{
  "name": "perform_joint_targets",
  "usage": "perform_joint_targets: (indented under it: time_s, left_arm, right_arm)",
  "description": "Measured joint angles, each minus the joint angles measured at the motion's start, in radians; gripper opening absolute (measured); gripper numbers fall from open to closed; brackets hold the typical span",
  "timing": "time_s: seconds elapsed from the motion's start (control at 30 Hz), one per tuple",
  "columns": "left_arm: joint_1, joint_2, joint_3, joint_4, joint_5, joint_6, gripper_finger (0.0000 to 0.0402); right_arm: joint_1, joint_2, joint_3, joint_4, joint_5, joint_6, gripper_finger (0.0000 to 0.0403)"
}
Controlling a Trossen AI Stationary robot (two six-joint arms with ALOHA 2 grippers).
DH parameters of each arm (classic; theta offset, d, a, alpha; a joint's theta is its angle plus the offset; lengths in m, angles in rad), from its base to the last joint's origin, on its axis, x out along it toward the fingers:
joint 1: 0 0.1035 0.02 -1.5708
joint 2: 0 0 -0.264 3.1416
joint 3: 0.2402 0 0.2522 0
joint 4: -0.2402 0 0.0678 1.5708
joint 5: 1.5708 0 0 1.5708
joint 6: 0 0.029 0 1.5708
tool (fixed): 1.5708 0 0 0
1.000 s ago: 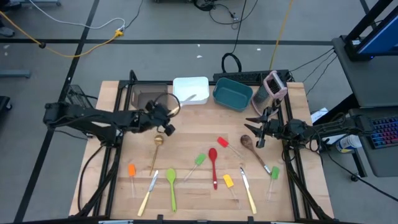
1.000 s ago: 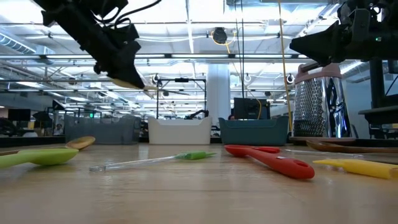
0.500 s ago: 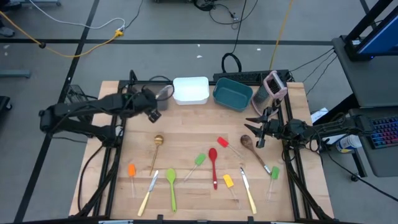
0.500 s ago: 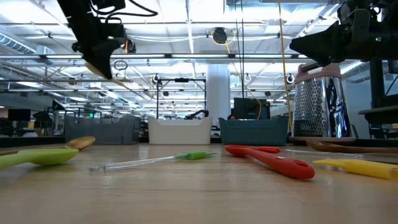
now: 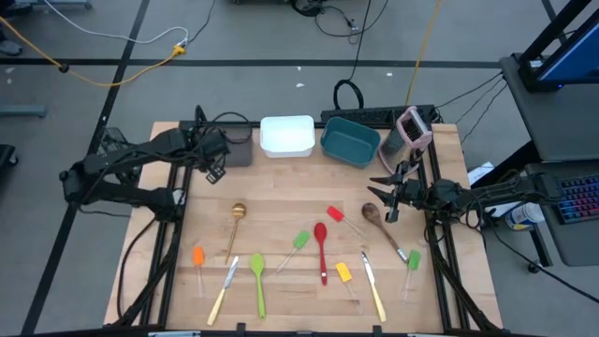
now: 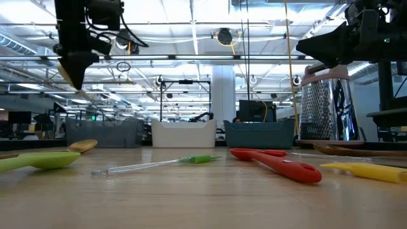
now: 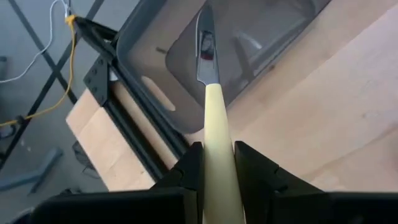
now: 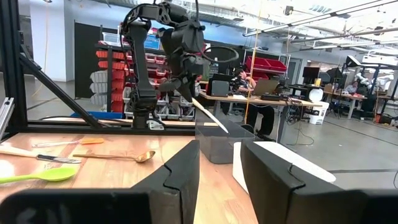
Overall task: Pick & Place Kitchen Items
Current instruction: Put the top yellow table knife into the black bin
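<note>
My left gripper [image 5: 217, 159] hangs at the table's far left, shut on a cream-handled knife [image 7: 210, 93] just above the brown tub [image 5: 238, 148]. The knife's blade [image 7: 204, 50] points down over the tub's inside [image 7: 267, 37]. My right gripper [image 5: 386, 192] stands open and still above the table's right side, with nothing between its fingers [image 8: 180, 180]. Lying flat on the wood are a gold spoon [image 5: 235, 225], a red spoon [image 5: 321, 248], a green spoon [image 5: 258, 279], a wooden spoon [image 5: 379, 223], two more knives and several spatulas. My left gripper pinches the knife's cream handle [image 7: 214, 134] between its two fingers. The fingers slant steeply down from above, and the knife runs on along them, blade foremost. The knife is lifted clear, with its tip over the brown tub's opening.
A white tub [image 5: 286, 136] and a teal tub [image 5: 350, 140] stand along the far edge beside the brown one. A pink-and-grey appliance [image 5: 412, 128] is at the far right corner. Bare wood lies between the tubs and the row of utensils.
My left gripper has carried the knife up and toward the table's far left, from above the gold spoon to the brown tub. It has tipped from nearly level to steeply downward, so the blade now points into the tub.
</note>
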Motion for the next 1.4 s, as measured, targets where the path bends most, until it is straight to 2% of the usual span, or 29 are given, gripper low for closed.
perform_joint_targets:
  time_s: [0.17, 0.4, 0.5, 1.17, 1.3, 1.4]
  left_arm:
    - [0.011, 0.055, 0.000, 0.032, -0.019, 0.081, 0.0061]
    - [0.032, 0.152, 0.000, 0.188, -0.039, 0.222, 0.0061]
    - [0.050, 0.181, 0.000, 0.244, -0.015, 0.264, 0.0062]
    - [0.213, 0.300, 0.000, 0.253, 0.010, 0.573, 0.0062]
    - [0.239, 0.302, 0.000, 0.295, -0.010, 0.665, 0.0062]
    - [0.255, 0.302, 0.000, 0.367, 0.033, 0.677, 0.0062]
  right_arm:
    - [0.000, 0.000, 0.000, -0.002, 0.000, 0.000, 0.0110]
    - [0.000, 0.000, 0.000, -0.002, 0.000, 0.000, 0.0111]
    - [0.000, 0.000, 0.000, -0.002, 0.000, 0.000, 0.0110]
    - [0.000, 0.000, 0.000, -0.003, 0.000, 0.000, 0.0110]
    - [0.000, 0.000, 0.000, -0.003, 0.000, 0.000, 0.0111]
    - [0.000, 0.000, 0.000, -0.003, 0.000, 0.000, 0.0111]
